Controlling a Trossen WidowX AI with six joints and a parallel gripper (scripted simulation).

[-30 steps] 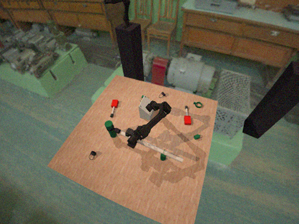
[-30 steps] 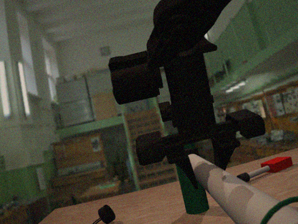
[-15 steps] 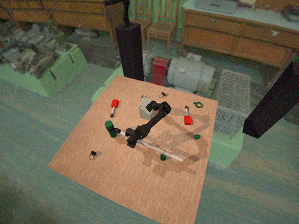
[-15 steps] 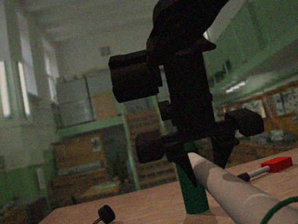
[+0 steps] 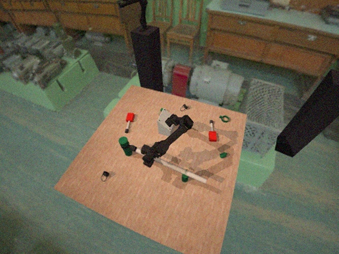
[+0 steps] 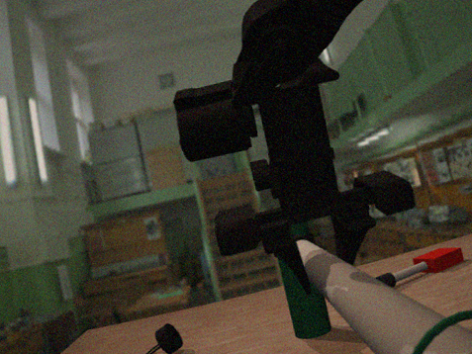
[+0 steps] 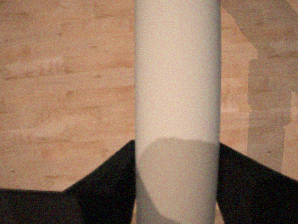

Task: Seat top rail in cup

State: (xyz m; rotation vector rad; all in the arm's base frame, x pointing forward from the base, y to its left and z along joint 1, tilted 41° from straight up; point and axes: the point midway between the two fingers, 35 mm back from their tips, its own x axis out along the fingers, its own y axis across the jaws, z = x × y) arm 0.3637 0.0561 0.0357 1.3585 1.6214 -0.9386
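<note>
The white rail (image 5: pixel 192 175) (image 6: pixel 373 297) (image 7: pixel 177 75) slopes from the big post's side through the green loop (image 6: pixel 467 313) on the small green post (image 5: pixel 185 178). My gripper (image 5: pixel 149 157) (image 6: pixel 328 274) (image 7: pixel 171 147) is shut on the rail, one finger on each side, a little short of its post end. The big green post (image 5: pixel 124 142) (image 6: pixel 311 321) stands upright. The black rail-end cup (image 5: pixel 132 148) hangs on its side facing the rail. The rail's end is at or very near the cup mouth; how deep it sits cannot be told. In the exterior view the gripper hides the cup.
A grey box (image 5: pixel 163 128) stands behind the arm. Two red-ended tools (image 5: pixel 129 117) (image 5: pixel 212 136) lie on the wooden table top (image 5: pixel 146 213). A black cap with a loop (image 5: pixel 105 174) (image 6: pixel 169 339) lies toward the front left, another (image 5: pixel 185 107) at the back. A green ring (image 5: pixel 224 118) lies back right.
</note>
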